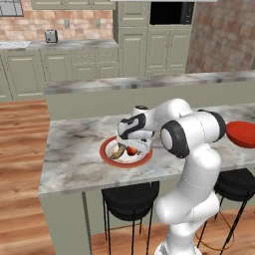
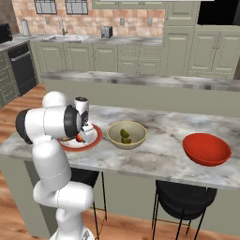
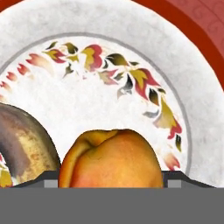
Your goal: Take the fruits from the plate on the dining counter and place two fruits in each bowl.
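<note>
The gripper [image 1: 133,148] is down on the red-rimmed plate [image 1: 106,153] on the marble tabletop [image 1: 74,159], its tips to either side of the orange-red fruit [image 3: 111,158] with the brownish banana [image 3: 24,146] just beside it; whether the jaws already bear on the fruit cannot be told, so this reads as a grasp in the making. Two green limes [image 2: 125,136] lie in the pale yellow-tan bowl [image 2: 126,135], so by my judgement the two fruits on the plate belong in the red bowl [image 2: 206,149], which stands well apart. No brand, label or writing is legible, the plate bearing only a leaf pattern.
</note>
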